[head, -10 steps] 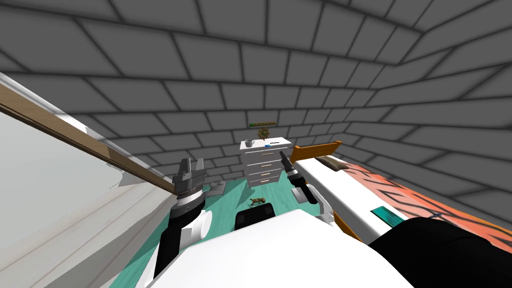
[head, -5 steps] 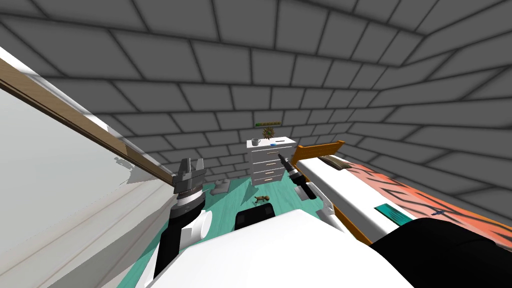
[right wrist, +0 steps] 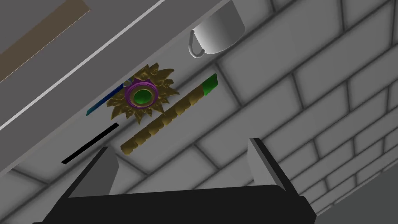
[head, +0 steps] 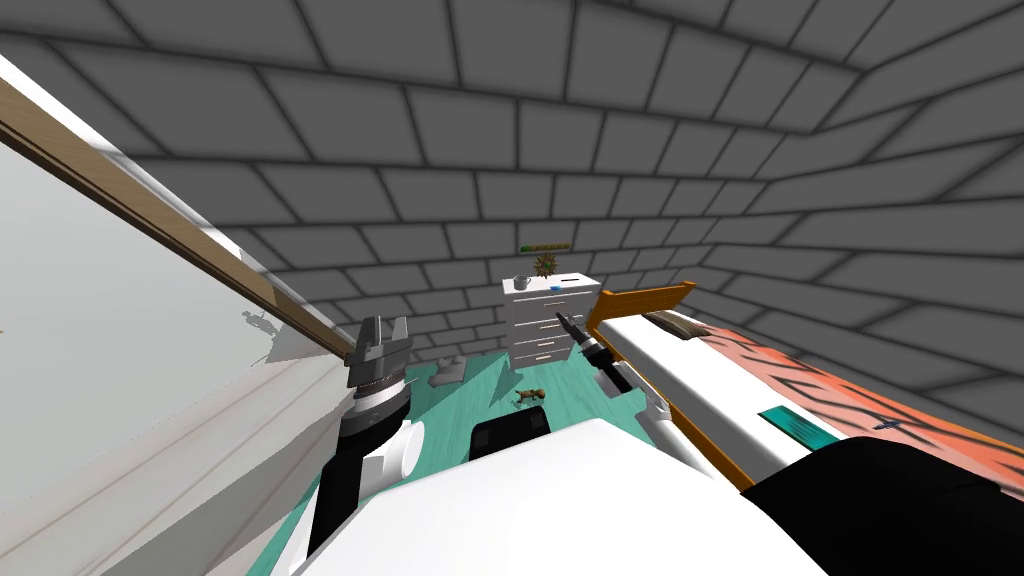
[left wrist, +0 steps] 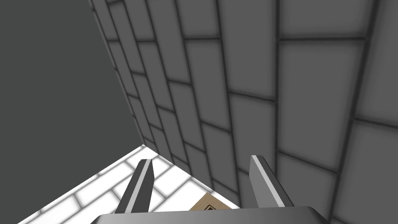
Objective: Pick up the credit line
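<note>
while agape and empty, left tool (left wrist: pixel 201 158) and right tool (right wrist: pixel 179 144) well apart from cup (right wrist: pixel 219 31) and blue card (right wrist: pixel 100 105)

A white chest of drawers (head: pixel 545 325) stands against the grey brick wall (head: pixel 500 150) across the teal floor (head: pixel 470 395). On its top, a grey cup (head: pixel 521 283) sits by the left edge, a flat blue card (head: pixel 553 289) near the front edge, and a spiky gold ornament (head: pixel 544 264) at the back edge. The right gripper (head: pixel 563 320) points toward the drawers; the left gripper (head: pixel 386 324) is raised near a wood-edged panel (head: pixel 180 235).
</note>
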